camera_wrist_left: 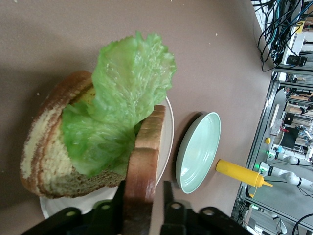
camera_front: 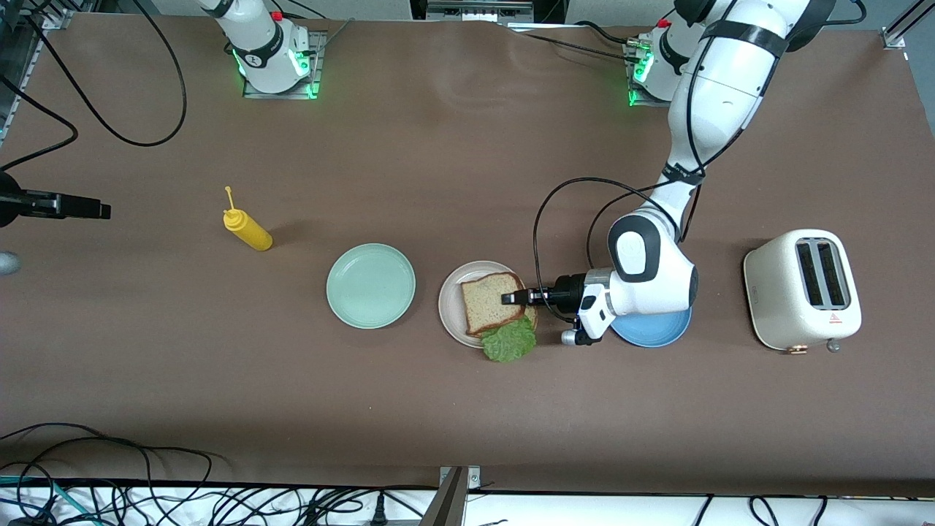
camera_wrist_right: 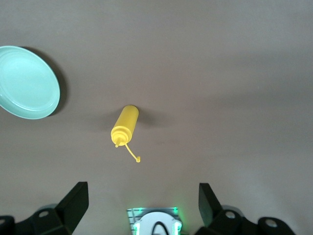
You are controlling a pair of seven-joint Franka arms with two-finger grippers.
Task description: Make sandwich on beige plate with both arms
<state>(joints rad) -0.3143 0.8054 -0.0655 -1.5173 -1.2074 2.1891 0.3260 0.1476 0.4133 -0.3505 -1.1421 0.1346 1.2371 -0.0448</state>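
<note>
Currently, my left claw [camera_wrist_left: 142,208] straddles the sandwich's [camera_front: 494,301] top slice [camera_wrist_left: 144,161] on the beige plate [camera_front: 451,314], grip uncertain. My right claw [camera_wrist_right: 142,203] waits, fingers apart, off to the side of the mustard bottle [camera_wrist_right: 124,125].

You can't see most of the blue plate [camera_front: 657,334]; the left arm covers it. The lower bread slice [camera_wrist_left: 46,147] hides under the lettuce [camera_wrist_left: 117,107] and the top slice [camera_wrist_left: 144,161]. The left gripper [camera_wrist_left: 143,205] is cut off at the picture's edge, and you can't tell if it pinches the top slice. The right gripper [camera_wrist_right: 142,203] shows only its finger ends.
</note>
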